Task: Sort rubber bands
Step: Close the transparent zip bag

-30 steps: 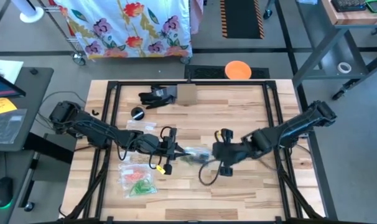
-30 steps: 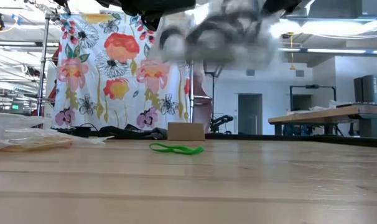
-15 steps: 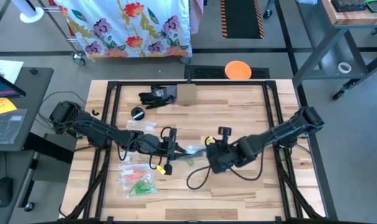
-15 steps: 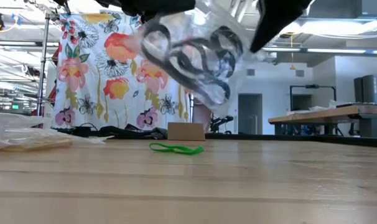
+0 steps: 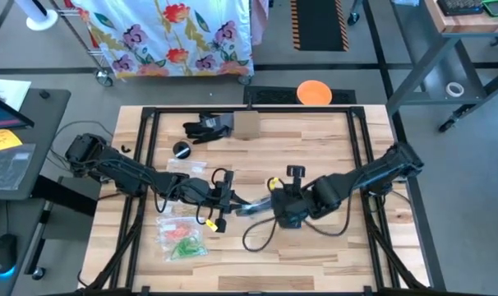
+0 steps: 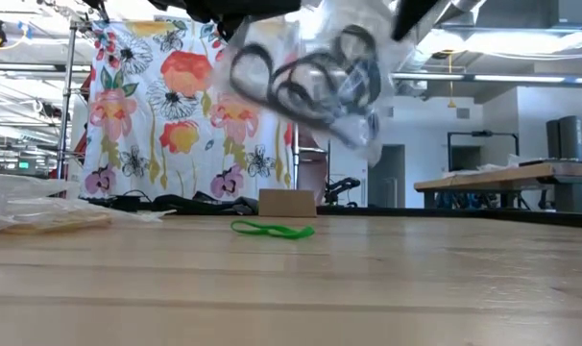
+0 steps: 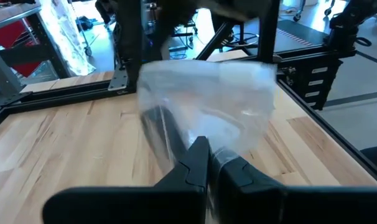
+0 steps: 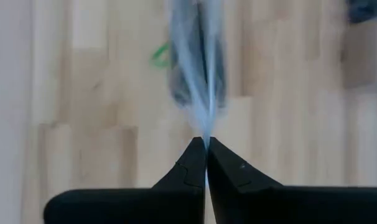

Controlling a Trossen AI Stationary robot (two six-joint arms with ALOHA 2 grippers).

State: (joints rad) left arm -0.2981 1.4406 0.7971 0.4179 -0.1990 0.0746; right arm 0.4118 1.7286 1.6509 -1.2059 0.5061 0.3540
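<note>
Both fingers (image 7: pixel 204 163) pinched shut on clear bag (image 6: pixel 315 77), midair

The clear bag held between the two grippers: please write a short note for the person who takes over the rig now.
Left gripper: shut on the clear bag.
Right gripper: shut on the same bag, from the opposite side. The bag hangs above mid-table.
Things: dark rubber bands are inside the held bag. One green rubber band lies loose on the table. Other bags with orange and green bands lie at the front left.
Done: dark bands bagged.
Left: probably the loose green band.
</note>
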